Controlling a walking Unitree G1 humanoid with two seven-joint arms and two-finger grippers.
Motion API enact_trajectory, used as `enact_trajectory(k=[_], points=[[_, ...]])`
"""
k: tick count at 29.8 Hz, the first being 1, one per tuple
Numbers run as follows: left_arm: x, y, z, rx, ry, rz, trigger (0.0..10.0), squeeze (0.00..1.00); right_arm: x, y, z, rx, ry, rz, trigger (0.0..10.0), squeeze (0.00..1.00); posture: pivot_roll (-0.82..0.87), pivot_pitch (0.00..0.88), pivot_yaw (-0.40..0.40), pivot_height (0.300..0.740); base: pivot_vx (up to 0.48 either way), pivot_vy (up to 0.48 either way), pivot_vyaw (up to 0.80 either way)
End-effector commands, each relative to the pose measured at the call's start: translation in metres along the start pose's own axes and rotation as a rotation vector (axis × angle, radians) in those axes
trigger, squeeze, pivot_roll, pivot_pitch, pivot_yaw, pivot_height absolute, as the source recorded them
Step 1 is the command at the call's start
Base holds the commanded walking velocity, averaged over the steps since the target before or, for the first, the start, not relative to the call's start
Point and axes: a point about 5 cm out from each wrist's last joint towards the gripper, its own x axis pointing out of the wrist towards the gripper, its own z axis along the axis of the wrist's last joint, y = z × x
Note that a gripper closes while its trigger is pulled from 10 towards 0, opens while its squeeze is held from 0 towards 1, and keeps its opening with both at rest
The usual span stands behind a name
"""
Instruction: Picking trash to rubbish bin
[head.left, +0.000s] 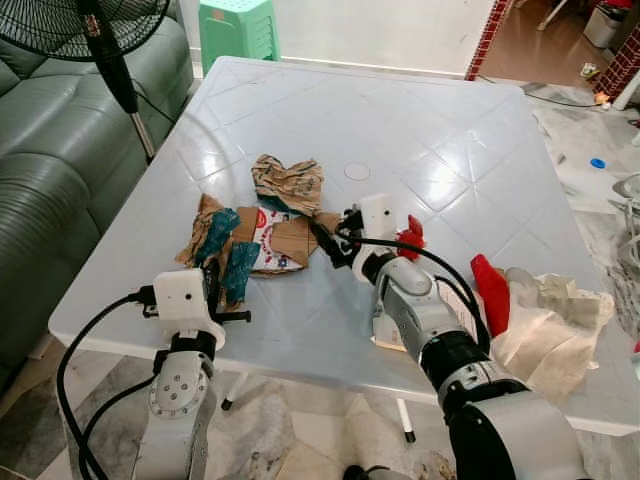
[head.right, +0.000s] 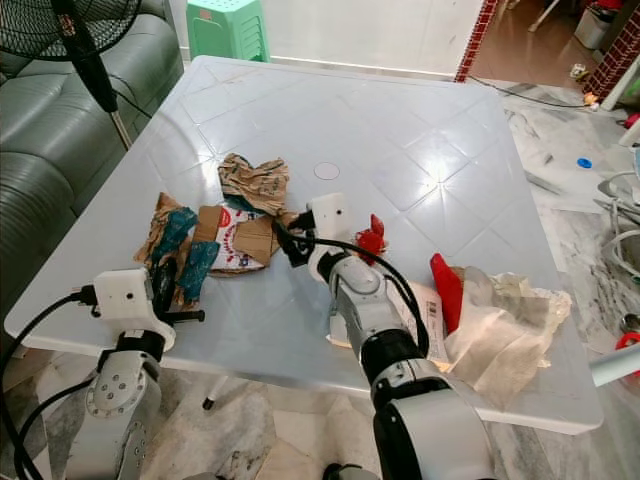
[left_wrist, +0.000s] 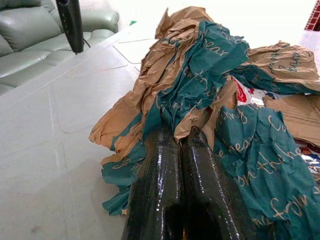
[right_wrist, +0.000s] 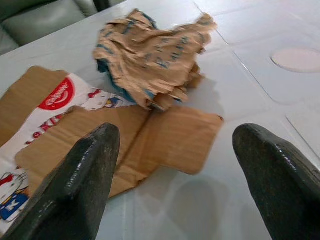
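From the head views, your left gripper reaches forward onto the white worktop, its tips at the crumpled teal and brown paper. Your right gripper angles in from the right toward the flattened cardboard.

At the left wrist, your two fingers are pressed together, touching the teal paper's edge.

At the right wrist, your fingers are spread wide just above the cardboard, with a crumpled brown wad beyond it.
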Motion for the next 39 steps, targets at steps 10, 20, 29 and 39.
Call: enact_trajectory(k=[10, 20, 29, 39], points=[[-0.001, 0.000, 0.004, 0.004, -0.001, -0.006, 0.0, 0.00, 0.004, 0.017, -0.011, 0.155, 0.043, 0.038, 10.0, 0.00, 0.11, 0.138, -0.078, 0.740, 0.000, 0.000, 0.00], [0.000, 0.000, 0.005, 0.004, -0.002, -0.011, 0.0, 0.00, 0.006, 0.029, -0.014, 0.244, 0.042, 0.090, 0.0, 0.00, 0.11, 0.133, -0.075, 0.740, 0.000, 0.000, 0.00], [0.002, -0.002, 0.006, 0.002, -0.006, -0.012, 0.0, 0.00, 0.005, 0.025, -0.015, 0.273, 0.045, 0.082, 0.0, 0.00, 0.11, 0.127, -0.077, 0.740, 0.000, 0.000, 0.00], [0.004, -0.002, 0.006, 0.000, -0.013, -0.013, 0.0, 0.00, 0.006, 0.029, -0.014, 0.277, 0.042, 0.109, 0.0, 0.00, 0.11, 0.121, -0.081, 0.740, 0.000, 0.000, 0.00]])
